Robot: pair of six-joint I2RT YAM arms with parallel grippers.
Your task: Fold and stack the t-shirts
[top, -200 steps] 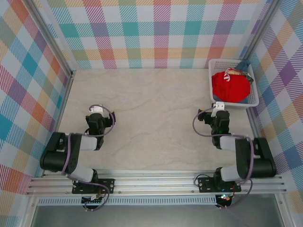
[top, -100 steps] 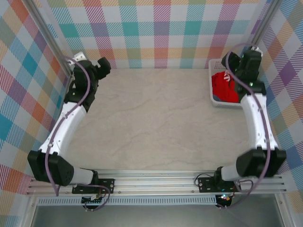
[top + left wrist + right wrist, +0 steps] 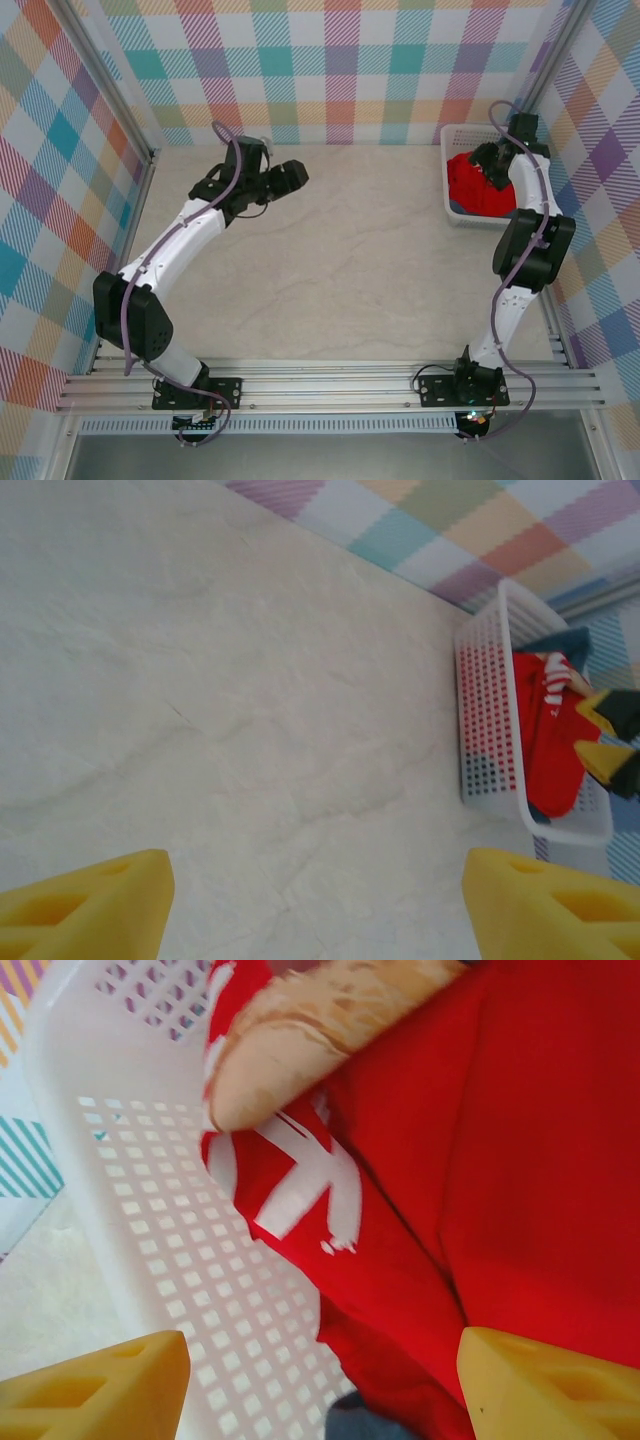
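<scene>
Well, our red t-shirt (image 3: 520,1160) lies bunched in the white lattice basket (image 3: 150,1230) at the table's (image 3: 340,260) far right corner, with a blue-grey t-shirt (image 3: 560,643) peeking out at its edge. We see the right gripper (image 3: 320,1360) just above the red cloth, fingers apart and gripping nothing. The left gripper (image 3: 315,880), also spread, hangs over bare tabletop.

I read the counter (image 3: 340,270) as a smooth, matt, pale stone-look surface. At the upper right, the basket (image 3: 447,175) is white moulded plastic pierced with small square holes, faintly shiny. The red t-shirt (image 3: 520,1160) is soft matt cloth with a flat white and mottled tan print; the blue-grey t-shirt (image 3: 562,643) looks duller. The left pincer (image 3: 320,905) and right pincer (image 3: 320,1385) have matt yellow, slightly grainy tips. At the bottom, the rail (image 3: 330,385) is brushed metal.
</scene>
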